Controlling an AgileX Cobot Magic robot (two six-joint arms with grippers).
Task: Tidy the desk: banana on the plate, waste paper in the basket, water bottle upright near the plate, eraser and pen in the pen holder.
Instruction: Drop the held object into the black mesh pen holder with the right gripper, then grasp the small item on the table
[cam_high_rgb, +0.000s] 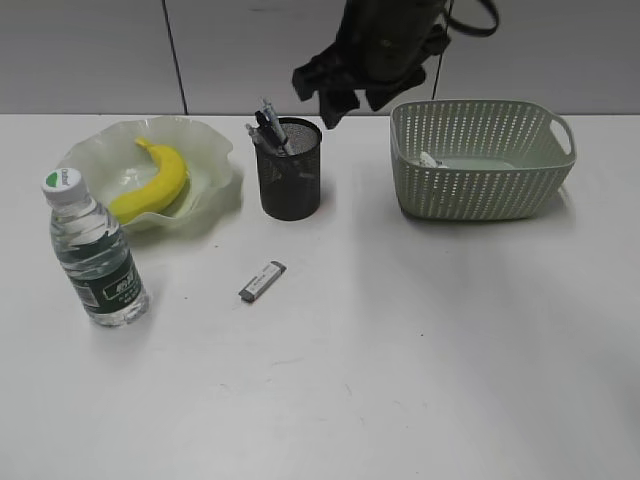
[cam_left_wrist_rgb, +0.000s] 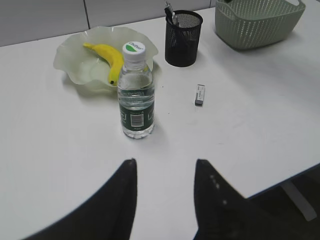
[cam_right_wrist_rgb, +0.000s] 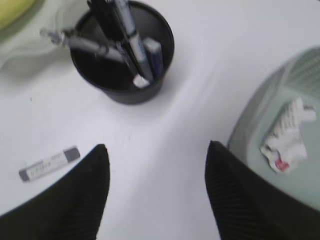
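The banana (cam_high_rgb: 155, 182) lies in the pale-green plate (cam_high_rgb: 215, 160) at back left. The water bottle (cam_high_rgb: 93, 252) stands upright in front of the plate. The black mesh pen holder (cam_high_rgb: 291, 170) holds several pens (cam_right_wrist_rgb: 125, 37). The grey eraser (cam_high_rgb: 262, 281) lies flat on the desk in front of the holder. The waste paper (cam_right_wrist_rgb: 287, 136) lies in the basket (cam_high_rgb: 480, 160). My right gripper (cam_high_rgb: 345, 88) hangs open and empty above the desk between holder and basket. My left gripper (cam_left_wrist_rgb: 165, 165) is open and empty, high, near the front-left of the desk, in front of the bottle (cam_left_wrist_rgb: 135, 92).
The desk's front edge (cam_left_wrist_rgb: 280, 175) shows at lower right in the left wrist view. A grey panelled wall (cam_high_rgb: 100, 50) runs behind the desk.
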